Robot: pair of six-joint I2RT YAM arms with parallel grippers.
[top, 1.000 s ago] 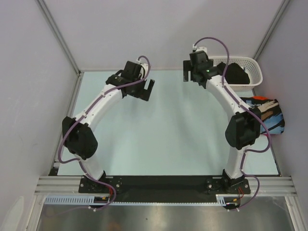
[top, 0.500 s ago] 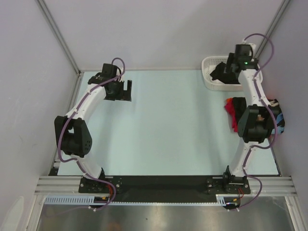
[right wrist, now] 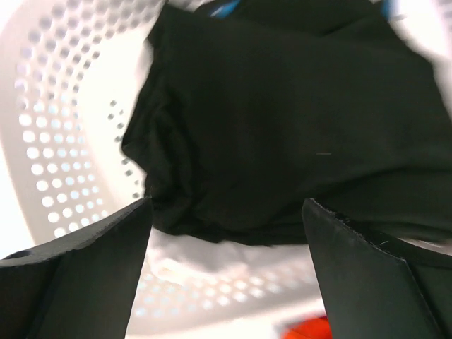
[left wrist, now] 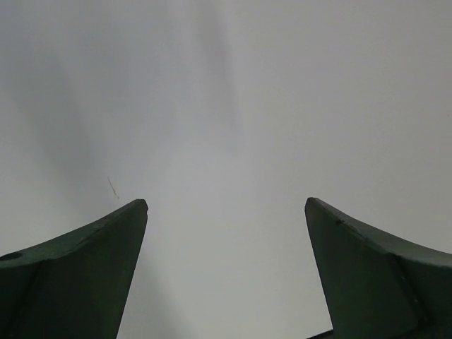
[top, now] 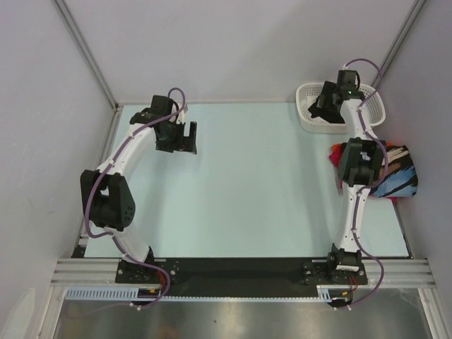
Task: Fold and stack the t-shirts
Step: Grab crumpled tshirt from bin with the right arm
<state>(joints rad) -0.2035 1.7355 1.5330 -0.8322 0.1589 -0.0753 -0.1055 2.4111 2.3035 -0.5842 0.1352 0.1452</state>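
A crumpled black t-shirt [right wrist: 282, 120] lies inside the white lattice basket [right wrist: 49, 134], which stands at the table's back right corner [top: 302, 92]. My right gripper [right wrist: 226, 212] hangs over it, open, fingers either side of the cloth's lower edge and nothing pinched; in the top view it [top: 319, 107] is inside the basket. A folded stack topped by a black brush-stroke print t-shirt [top: 397, 176] sits at the right edge, with a red t-shirt [top: 338, 152] beside it. My left gripper [top: 185, 138] is open above bare table [left wrist: 226, 205].
The basket's rim [top: 378, 106] lies close to the back and right walls. The right arm's elbow [top: 359, 161] covers part of the shirt stack. A pale green table surface [top: 254, 183] spreads between the two arms.
The right arm has swung from the table's back middle to the right and dipped into the basket. The left arm has drawn back to the left. The red t-shirt has come into sight.
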